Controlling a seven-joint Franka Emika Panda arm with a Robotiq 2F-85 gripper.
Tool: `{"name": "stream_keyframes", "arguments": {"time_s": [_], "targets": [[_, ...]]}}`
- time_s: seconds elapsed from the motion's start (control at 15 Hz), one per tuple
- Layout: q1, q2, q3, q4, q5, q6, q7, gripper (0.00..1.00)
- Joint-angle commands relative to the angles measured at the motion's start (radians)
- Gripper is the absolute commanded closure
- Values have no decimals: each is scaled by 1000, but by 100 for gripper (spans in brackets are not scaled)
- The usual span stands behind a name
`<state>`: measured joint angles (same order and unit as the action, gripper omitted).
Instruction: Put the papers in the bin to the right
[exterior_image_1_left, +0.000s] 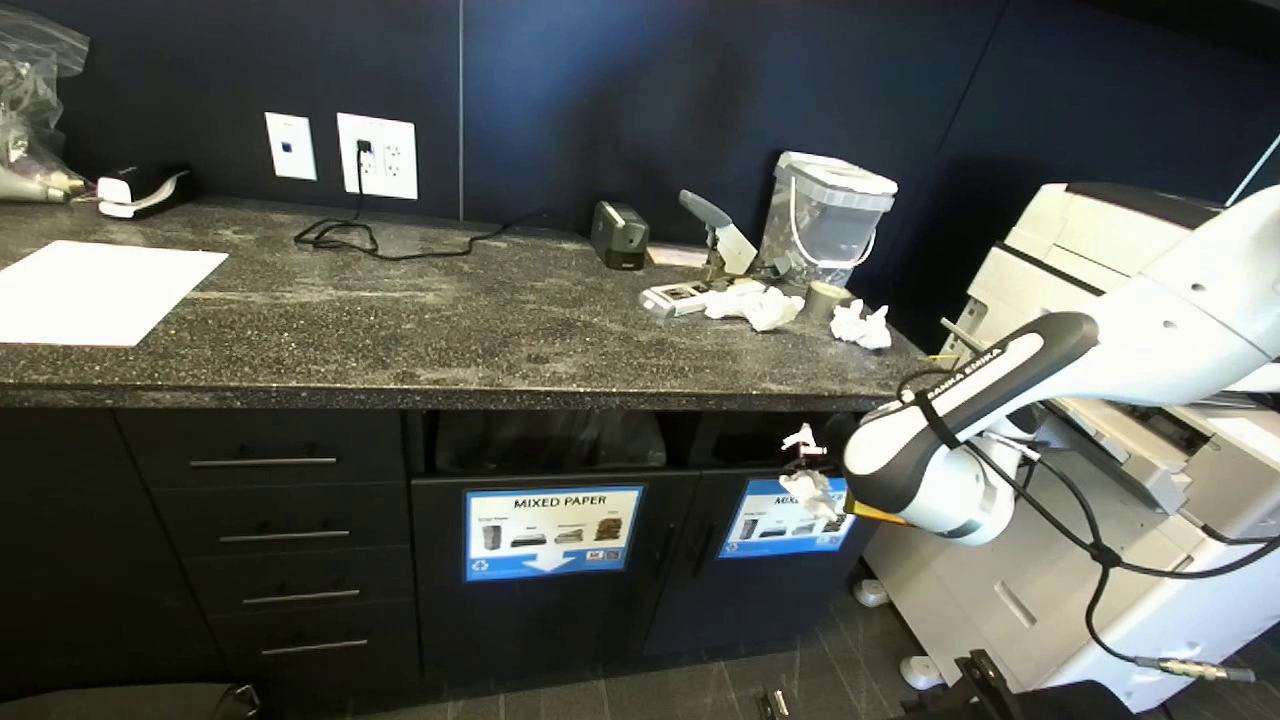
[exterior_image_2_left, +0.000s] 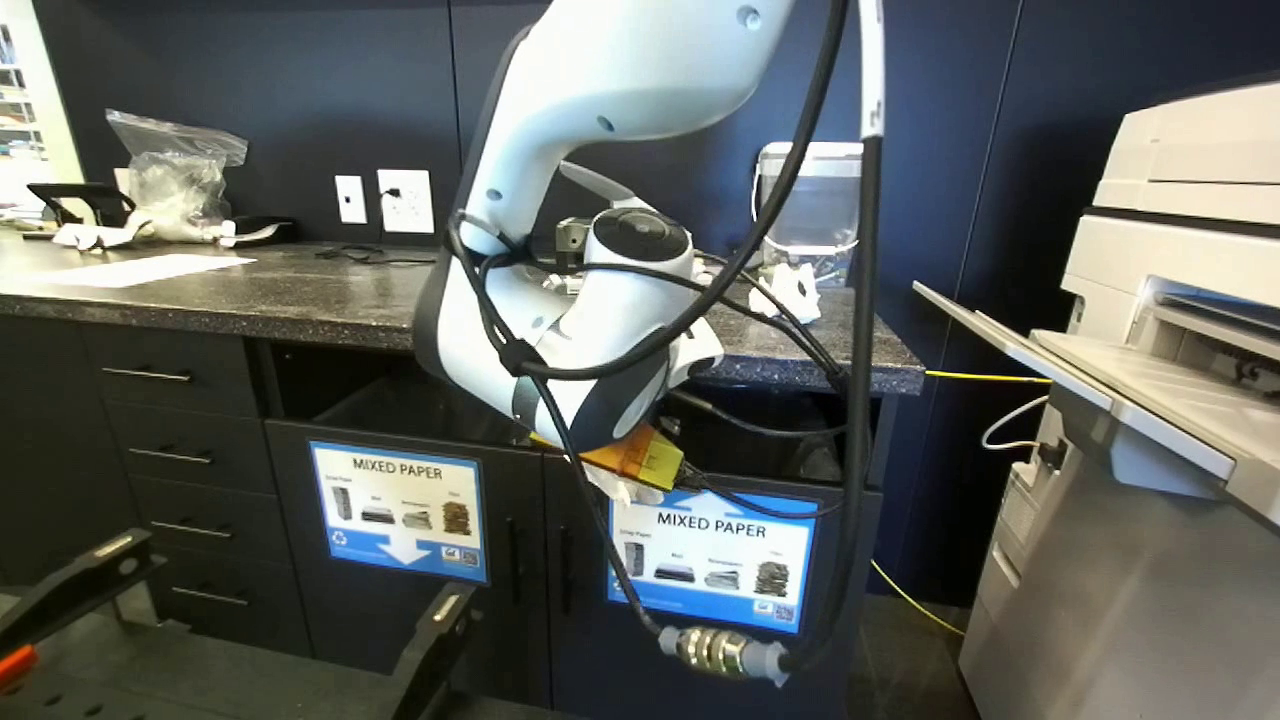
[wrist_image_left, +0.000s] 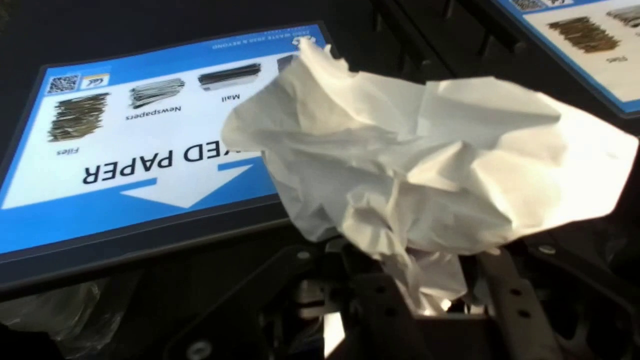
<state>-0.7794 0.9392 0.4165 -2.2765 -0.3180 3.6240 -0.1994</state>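
Observation:
A crumpled white paper (wrist_image_left: 425, 165) fills much of the wrist view, its narrow lower end pinched in my gripper (wrist_image_left: 425, 265). In an exterior view that same paper (exterior_image_1_left: 808, 493) hangs in front of the cabinet; elsewhere the arm mostly hides the gripper (exterior_image_2_left: 645, 465). The bin to the right (exterior_image_2_left: 700, 660) appears as a dark cabinet compartment with a MIXED PAPER sign below its opening. The held paper overlaps this sign in all views, outside the opening. Clear plastic (wrist_image_left: 65, 310) shows inside the opening. Two more crumpled papers, a wide wad (exterior_image_1_left: 760, 306) and a smaller wad (exterior_image_1_left: 862, 326), lie on the counter.
The counter edge (exterior_image_1_left: 450, 398) overhangs the openings. A left MIXED PAPER compartment (exterior_image_1_left: 555, 610) adjoins. On the counter stand a lidded translucent bucket (exterior_image_1_left: 825, 225), tape roll (exterior_image_1_left: 825, 300), stapler (exterior_image_1_left: 725, 238) and sharpener (exterior_image_1_left: 620, 238); a flat sheet (exterior_image_1_left: 90, 290) lies left. A printer (exterior_image_2_left: 1100, 560) stands right.

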Motion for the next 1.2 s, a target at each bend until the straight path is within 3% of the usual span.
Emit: {"name": "stream_keyframes", "arguments": {"time_s": [0.0, 0.33, 0.73, 1.13], "targets": [[78, 105, -58, 104, -32, 175, 120, 81], [252, 221, -159, 283, 24, 332, 240, 81], [487, 358, -293, 557, 208, 391, 282, 81], [591, 477, -368, 756, 361, 386, 282, 80]]}}
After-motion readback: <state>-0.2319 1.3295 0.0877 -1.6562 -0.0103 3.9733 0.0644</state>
